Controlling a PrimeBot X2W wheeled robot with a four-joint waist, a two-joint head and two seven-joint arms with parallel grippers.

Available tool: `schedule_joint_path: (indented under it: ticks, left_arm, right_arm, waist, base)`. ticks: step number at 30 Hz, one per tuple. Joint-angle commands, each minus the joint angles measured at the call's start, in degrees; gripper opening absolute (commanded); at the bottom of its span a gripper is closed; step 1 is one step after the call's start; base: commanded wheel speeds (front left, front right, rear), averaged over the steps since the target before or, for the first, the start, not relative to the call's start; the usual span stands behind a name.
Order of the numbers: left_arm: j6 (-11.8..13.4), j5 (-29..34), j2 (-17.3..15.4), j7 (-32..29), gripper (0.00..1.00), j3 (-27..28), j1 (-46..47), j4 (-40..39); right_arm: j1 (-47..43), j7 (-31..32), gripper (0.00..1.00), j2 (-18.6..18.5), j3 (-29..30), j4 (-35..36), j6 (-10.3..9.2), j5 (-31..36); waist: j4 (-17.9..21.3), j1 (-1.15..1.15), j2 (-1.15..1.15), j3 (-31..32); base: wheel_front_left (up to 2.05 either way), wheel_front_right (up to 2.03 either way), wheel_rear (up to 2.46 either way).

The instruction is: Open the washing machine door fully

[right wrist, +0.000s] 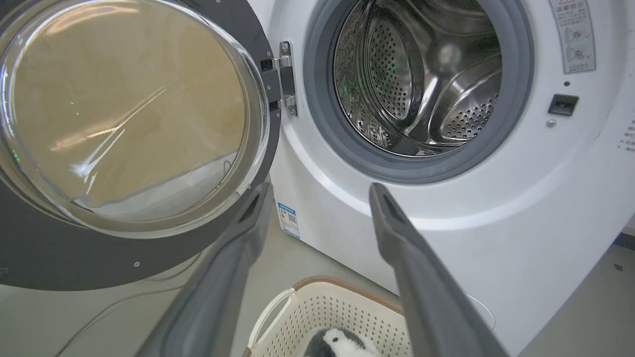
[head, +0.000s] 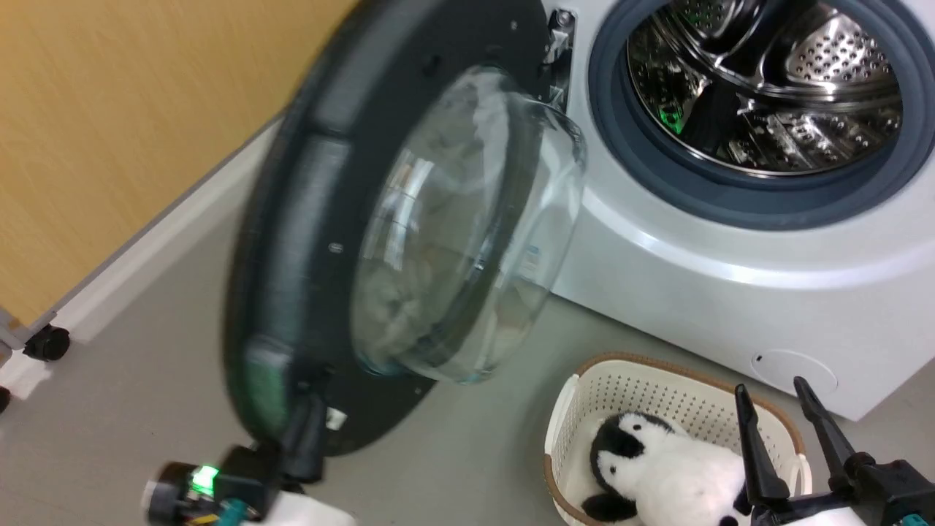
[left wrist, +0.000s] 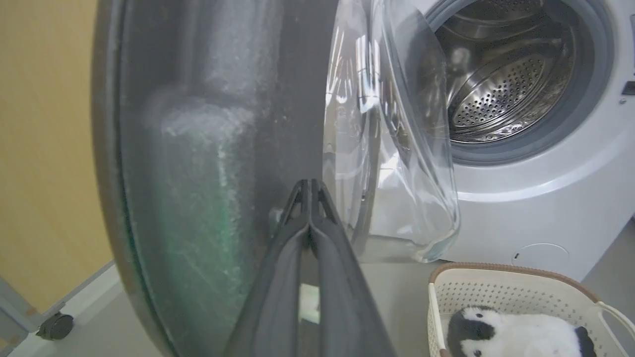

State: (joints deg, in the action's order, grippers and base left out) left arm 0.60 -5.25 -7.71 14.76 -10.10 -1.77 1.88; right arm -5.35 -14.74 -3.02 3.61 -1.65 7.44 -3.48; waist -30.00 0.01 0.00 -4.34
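The washing machine door (head: pixel 292 241) stands swung out to the left of the washing machine (head: pixel 730 292), its matte inner rim and bulging glass bowl (head: pixel 467 234) facing me. It hangs on a metal hinge (right wrist: pixel 283 79) beside the grey gasket and steel drum (head: pixel 767 80). My left gripper (head: pixel 307 431) is shut, and its tips (left wrist: pixel 308 186) rest against the lower inner rim of the door (left wrist: pixel 198 173). My right gripper (head: pixel 771 394) is open with nothing in it and hangs apart from the door, in front of the machine (right wrist: pixel 320 191).
A white perforated basket (head: pixel 657 387) with a penguin plush (head: pixel 672 467) in it sits on the floor under my right gripper, close to the machine's front. A wood-coloured wall with pale skirting runs along the left, and a black castor (head: pixel 47 342) stands by it.
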Motion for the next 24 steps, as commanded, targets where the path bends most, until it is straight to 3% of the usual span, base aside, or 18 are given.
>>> schedule_joint_path:
  ticks: [1, 9, 24]
  left_arm:
    - [0.47, -0.29, -0.35, 0.24, 0.00, 1.00, 1.40, 0.42]
    - [2.08, -2.19, -0.32, 0.24, 0.00, 8.53, 5.80, 4.70]
    - [2.51, -4.34, -0.89, 0.24, 0.00, 23.49, 16.32, 13.96]
  right_arm:
    - [0.74, -0.26, 1.00, 0.14, 0.22, 0.06, 0.05, 0.47]
    - [1.94, -0.26, 1.00, 0.14, 0.86, 0.30, 0.05, 2.11]
    - [5.78, -0.26, 1.00, 0.14, 0.75, 0.14, 0.05, 4.72]
  waist:
    - [0.40, -0.01, 0.00, -0.57]
    - [2.00, -0.01, 0.00, -3.94]
    - [5.31, -0.01, 0.00, -9.65]
  base:
    - [0.00, 0.00, 0.00]
    - [0.00, 0.00, 0.00]
    - [0.00, 0.00, 0.00]
